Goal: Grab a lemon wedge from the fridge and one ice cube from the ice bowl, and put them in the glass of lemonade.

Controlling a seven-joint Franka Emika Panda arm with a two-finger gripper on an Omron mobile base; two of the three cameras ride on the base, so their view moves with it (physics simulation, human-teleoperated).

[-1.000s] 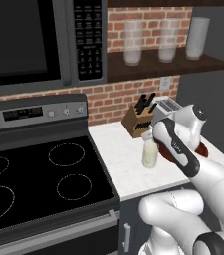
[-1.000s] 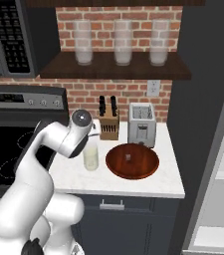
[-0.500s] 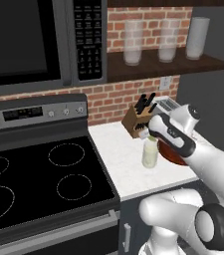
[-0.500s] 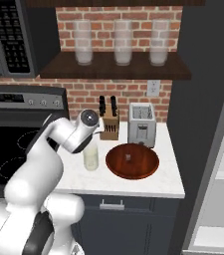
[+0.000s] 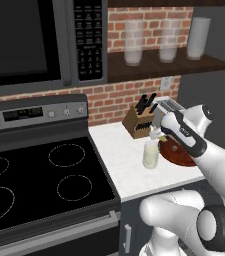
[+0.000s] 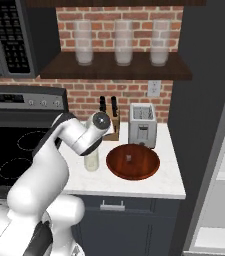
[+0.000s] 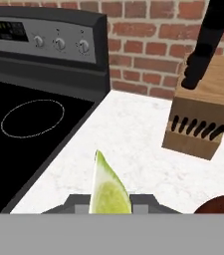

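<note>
Currently the gripper [image 7: 110,209] is clamping the lemon wedge [image 7: 108,188], which is standing between the two fingertips in the hand view with its pointed end up. In the left base view the gripper [image 5: 156,134] is hanging just above the glass of lemonade [image 5: 150,154], which is standing on the white counter [image 5: 121,160] between the stove [image 5: 39,185] and the ice bowl [image 5: 178,154]. In the right base view the arm's wrist is covering the top of the glass of lemonade [image 6: 91,161], so whether the wedge is sitting exactly over the rim cannot be told.

Progress, as judged from these views:
1. Retrieval of the wedge from the fridge [image 6: 219,150] is appearing complete, since the wedge is sitting in the fingers at the counter.
2. Release of the wedge into the glass is not yet done.
3. The ice cube [image 6: 129,158] is lying as a small pale piece inside the ice bowl [image 6: 133,162], untouched.

Remaining work is amounting to roughly half: dropping the wedge, then picking the cube and placing it in the same glass. The knife block [image 7: 205,122] and the toaster [image 6: 142,125] are standing close behind the work area.
</note>
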